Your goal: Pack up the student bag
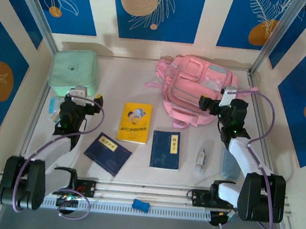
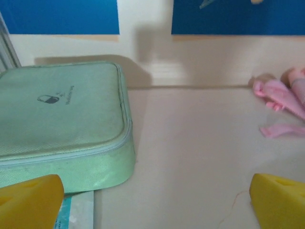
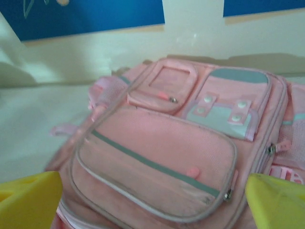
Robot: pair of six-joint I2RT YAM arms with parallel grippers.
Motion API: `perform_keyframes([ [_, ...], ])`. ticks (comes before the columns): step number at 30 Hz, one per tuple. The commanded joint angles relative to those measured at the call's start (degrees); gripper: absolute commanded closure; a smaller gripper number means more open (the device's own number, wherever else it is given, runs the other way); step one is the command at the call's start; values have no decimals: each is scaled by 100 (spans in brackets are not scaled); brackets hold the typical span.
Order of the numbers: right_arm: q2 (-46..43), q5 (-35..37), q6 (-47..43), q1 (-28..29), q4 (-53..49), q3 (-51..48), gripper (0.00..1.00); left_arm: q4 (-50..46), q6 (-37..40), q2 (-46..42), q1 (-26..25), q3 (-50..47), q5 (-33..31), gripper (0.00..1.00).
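Spread wide, the right tool [image 3: 152, 202] hovers before the student bag [image 1: 192, 81] at the table's [image 1: 137, 83] far right corner — seemingly to open it; the left tool [image 2: 155, 202], likewise spread, faces the mint case [image 1: 73, 72].

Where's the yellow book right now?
In the top view, the yellow book lies near the middle of the table, between the tilted dark blue book in front and the pink backpack farther back on the right.

Both my arms reach forward from their bases at the near edge, elbows bent and wrists low. My left gripper [image 1: 80, 91] and my right gripper [image 1: 220, 98] hold their jaws spread wide, yellow fingertips [image 2: 28, 202] set well apart.
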Motion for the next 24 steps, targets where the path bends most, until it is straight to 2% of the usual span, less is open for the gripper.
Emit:
perform_keyframes([
  [1,109,274,1257,-45,-1468,337,1,-1490,-1021,-673,81,354,-376,1],
  [3,258,308,1697,-217,-2035,580,1,-1767,-1123,-1079,87,354,-405,1],
  [7,240,-375,2264,-629,-2378,677,1,-2095,-1685,-1590,89,233,-614,1],
  [10,143,-661,2443,-637,-2806,818,1,-2821,-1986,-1701,83,547,-94,0],
  [14,234,-1092,2742,-599,-3568,1031,1,-3323,-2521,-1558,43,769,762,1],
  [18,429,-1224,2806,-638,-4364,1140,1,-3668,-2768,-1592,-423,813,1151,0],
  [24,879,-1606,3047,-599,-4178,997,1,-3906,-2882,-1426,-1492,927,898,1],
])
